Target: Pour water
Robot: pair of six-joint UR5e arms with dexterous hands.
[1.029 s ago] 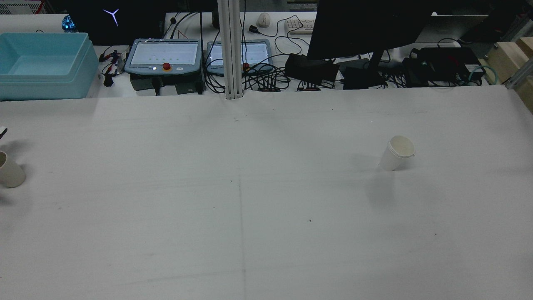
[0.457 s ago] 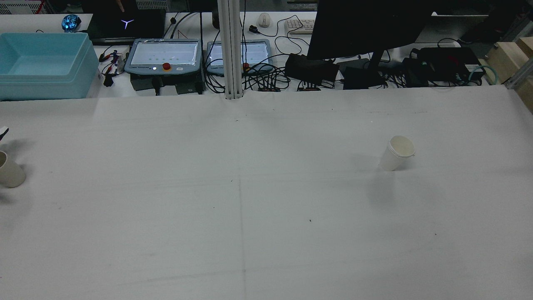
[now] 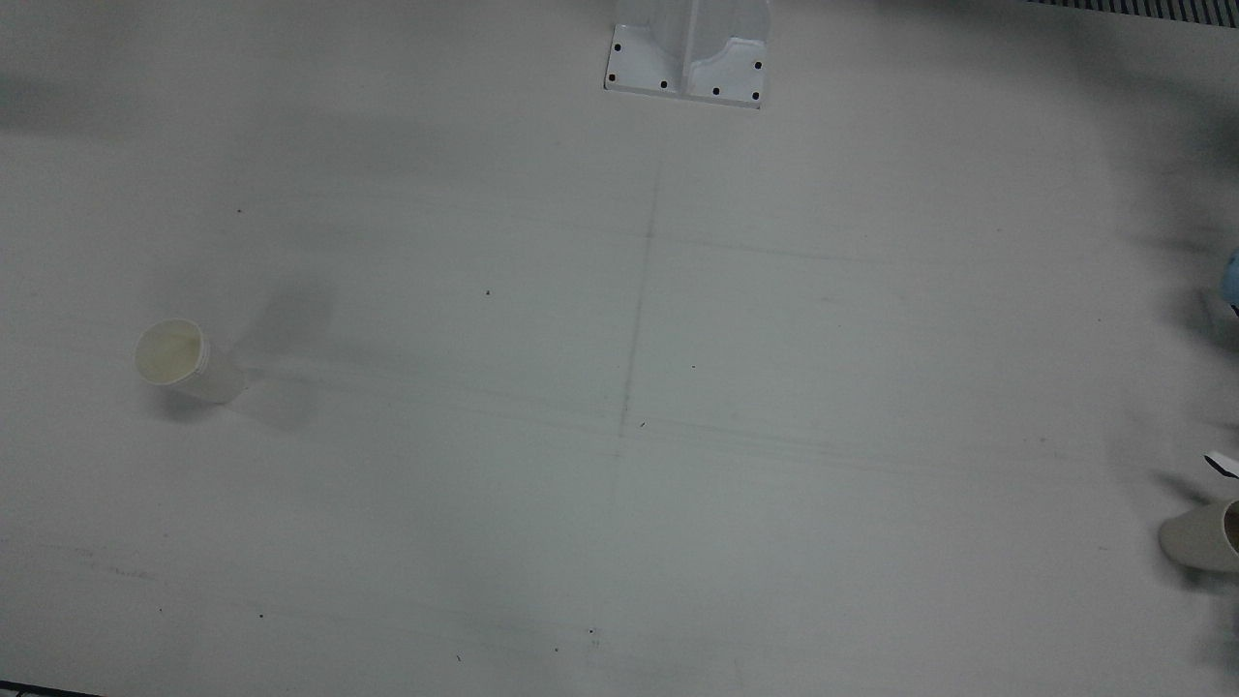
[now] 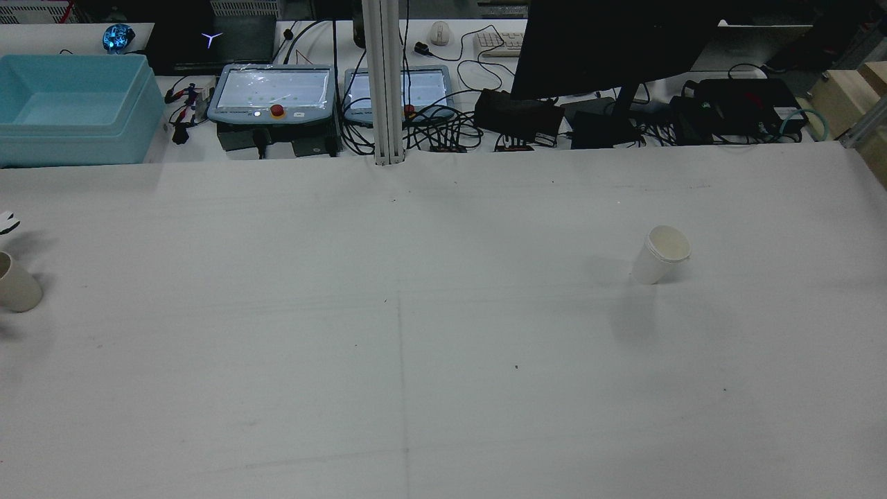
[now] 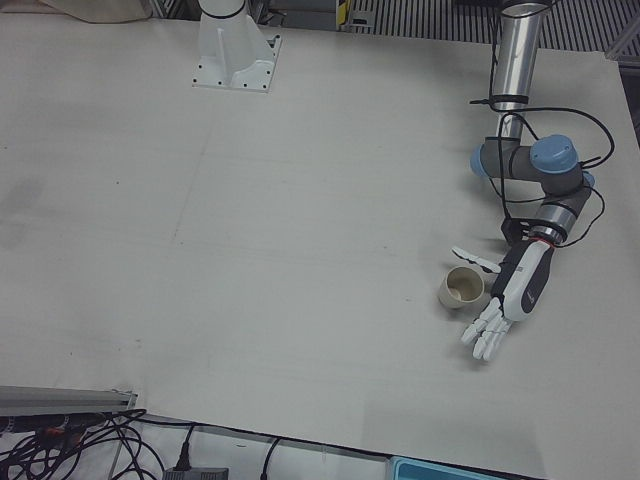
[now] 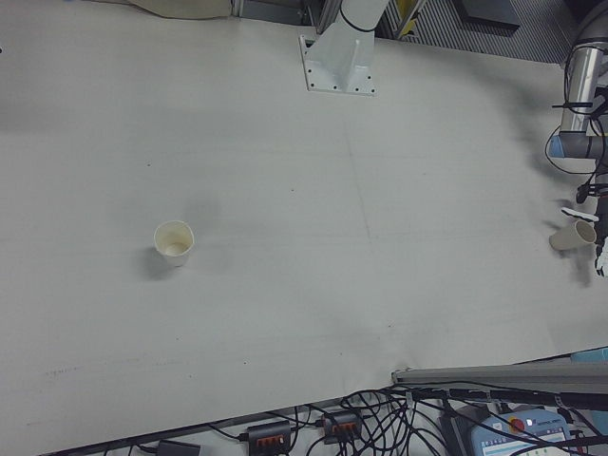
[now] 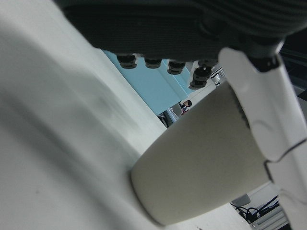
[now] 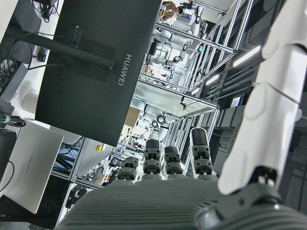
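Note:
A beige paper cup stands upright near the table's edge on the left arm's side. My left hand is open right beside it, fingers stretched flat past the cup and thumb reaching around its far side. In the left hand view the cup fills the space between palm and thumb. A white paper cup stands upright and alone on the right arm's half of the table, also seen as the white cup in the front view. My right hand shows only in its own view, fingers extended, holding nothing.
A light blue bin, two teach pendants, cables and a dark monitor sit beyond the table's far edge. A white post rises at mid-back. The arm pedestal base stands at the robot's side.
The left hand's fingertips have edged slightly further into the rear view beside the beige cup. Neither cup has moved.

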